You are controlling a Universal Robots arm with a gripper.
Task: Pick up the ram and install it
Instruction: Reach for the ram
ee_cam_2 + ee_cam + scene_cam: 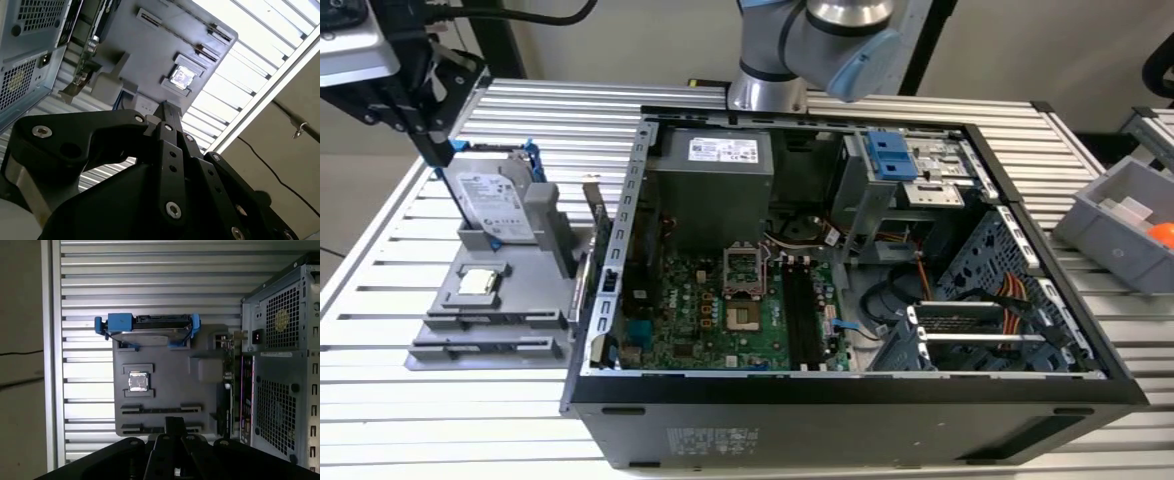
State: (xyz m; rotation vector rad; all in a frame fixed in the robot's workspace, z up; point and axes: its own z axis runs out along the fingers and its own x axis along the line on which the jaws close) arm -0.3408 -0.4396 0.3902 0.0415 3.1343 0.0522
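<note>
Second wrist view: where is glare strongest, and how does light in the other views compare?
Second wrist view: the table slats wash out white, the chip glints, the gripper is dark. First wrist view: slats bright, lines kept. Exterior view: even light, case interior shaded.

- One open black computer case (854, 415) with a green motherboard (707, 310) inside.
- One flat grey plastic parts tray (520, 300).
- One silver hard drive (494, 200) in a blue-handled bracket.
- One small square silver chip (480, 282).
- One green circuit card with a metal bracket (229, 370).
- One grey plastic bin (1121, 215), with one orange object (1161, 235) in it.
- One silver-and-blue robot arm (814, 40) with one black gripper (175, 424).
</note>
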